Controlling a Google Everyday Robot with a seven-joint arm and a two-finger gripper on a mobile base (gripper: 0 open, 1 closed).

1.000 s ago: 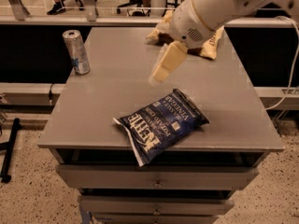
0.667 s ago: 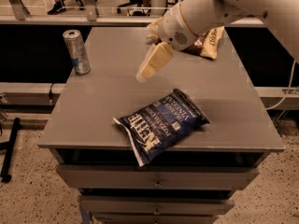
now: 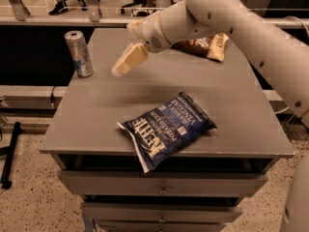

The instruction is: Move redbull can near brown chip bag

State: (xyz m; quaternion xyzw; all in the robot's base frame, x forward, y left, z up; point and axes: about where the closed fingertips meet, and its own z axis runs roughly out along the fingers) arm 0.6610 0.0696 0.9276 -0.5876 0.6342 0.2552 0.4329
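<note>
The gripper [image 3: 124, 62] hovers near the upright redbull can [image 3: 79, 53], apparently poised to grasp it; it is fully open. The brown chip bag [image 3: 208, 43] lies well apart, its destination.

Redbull can [image 3: 79, 53]: silver metal, dull sheen, blue panels
Brown chip bag [image 3: 208, 44]: crinkly film, glossy creases
Kettle bag [image 3: 166, 129]: dark blue crinkled film, satin gloss
Table [image 3: 96, 111]: grey top, matt, smooth, faintly scuffed
Gripper [image 3: 126, 62], above table just right of can: cream, smooth, matt, plastic look
Arm [image 3: 231, 18]: white smooth casing, slight sheen
Floor [image 3: 29, 197]: speckled, stone look
</note>
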